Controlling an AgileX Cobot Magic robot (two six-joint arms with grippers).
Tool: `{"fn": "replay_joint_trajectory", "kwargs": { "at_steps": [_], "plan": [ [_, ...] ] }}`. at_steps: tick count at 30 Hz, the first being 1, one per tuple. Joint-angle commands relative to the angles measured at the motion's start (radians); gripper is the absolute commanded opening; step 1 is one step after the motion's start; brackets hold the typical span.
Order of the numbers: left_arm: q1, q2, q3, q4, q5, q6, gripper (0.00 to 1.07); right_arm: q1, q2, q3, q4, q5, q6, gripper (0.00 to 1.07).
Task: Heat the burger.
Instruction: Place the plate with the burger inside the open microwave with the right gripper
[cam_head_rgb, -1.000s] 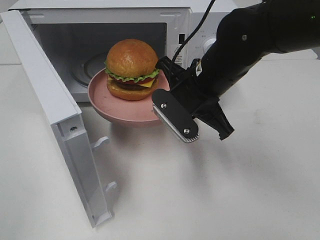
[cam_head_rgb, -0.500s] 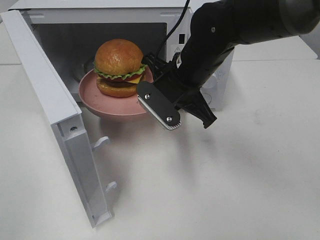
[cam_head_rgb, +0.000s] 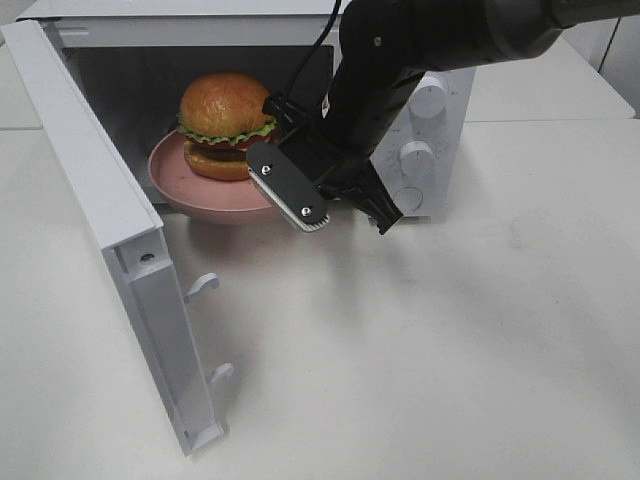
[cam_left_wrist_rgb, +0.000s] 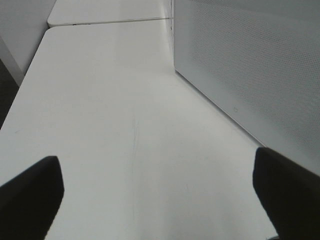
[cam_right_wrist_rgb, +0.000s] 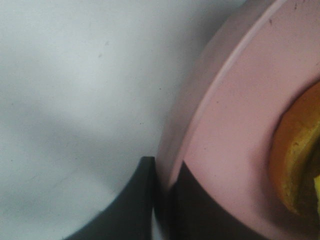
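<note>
Of the burger (cam_head_rgb: 225, 125): upright, stack axis vertical, domed top bun uppermost, seated on a round pink plate (cam_head_rgb: 175, 185) at the mouth of the open microwave (cam_head_rgb: 440, 60). Far part of the plate inside the cavity, near edge out over the white bench (cam_head_rgb: 450, 350). Resting on the oven floor or held clear of it: cannot tell.

From the right, the right gripper (cam_head_rgb: 268, 150), jaws narrow and pinched on the plate's rim; in the wrist view, rim wedged between two dark fingertips, bun close beyond.

At the left gripper (cam_left_wrist_rgb: 160, 200), jaws wide, holding nothing, high over bare bench beside a white, finely dotted panel (cam_left_wrist_rgb: 250, 75).

Glossy golden-brown buns; frilled green lettuce, red tomato, yellow cheese, dark patty between. Smooth, shallow plate. To the left, the door (cam_head_rgb: 90, 190) swung wide, two white latch hooks on its edge.
</note>
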Motion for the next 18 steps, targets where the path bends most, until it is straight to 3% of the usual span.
{"fn": "replay_joint_trajectory", "kwargs": {
  "at_steps": [1, 18],
  "plan": [
    [-0.003, -0.021, 0.003, 0.001, -0.001, -0.004, 0.98, -0.009, 0.007, -0.048, -0.019, -0.033, 0.041, 0.00],
    [-0.003, -0.021, 0.003, 0.001, -0.001, -0.004, 0.98, -0.009, 0.170, -0.283, -0.112, 0.005, 0.222, 0.00]
  ]
}}
